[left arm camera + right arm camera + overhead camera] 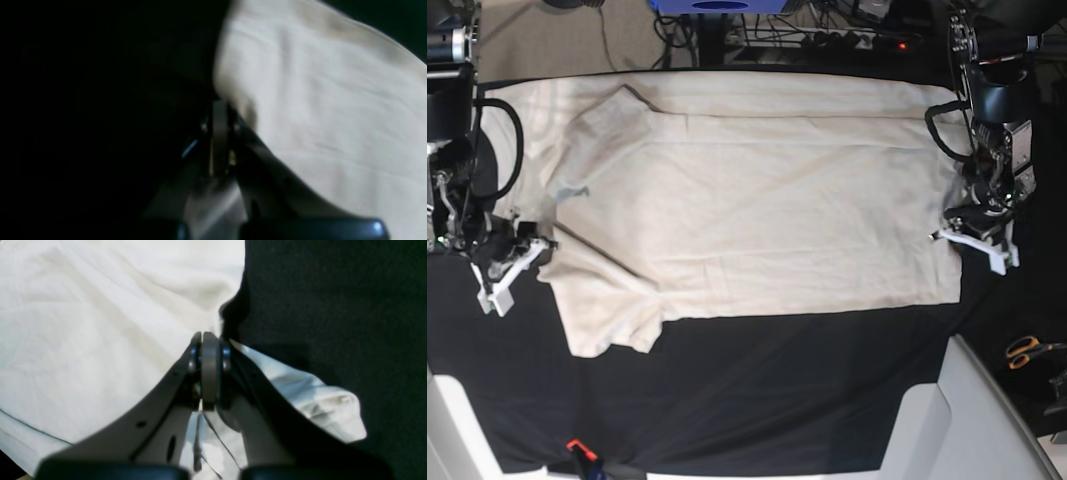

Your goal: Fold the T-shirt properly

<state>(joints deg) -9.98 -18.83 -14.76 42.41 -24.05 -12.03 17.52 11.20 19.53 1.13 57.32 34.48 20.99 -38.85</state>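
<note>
Two grippers pinch the cream T-shirt (747,190), spread flat on the black table (777,390): left gripper (957,232) clamped on its hem edge, right gripper (527,247) clamped at its collar end. No legible writing shows.

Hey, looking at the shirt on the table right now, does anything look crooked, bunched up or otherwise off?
Mostly tidy. The T-shirt lies spread across the black table, but the sleeve nearer the camera sticks out past the body's straight edge, and the far sleeve is folded in, so the outline is uneven. No damage shows.
</note>
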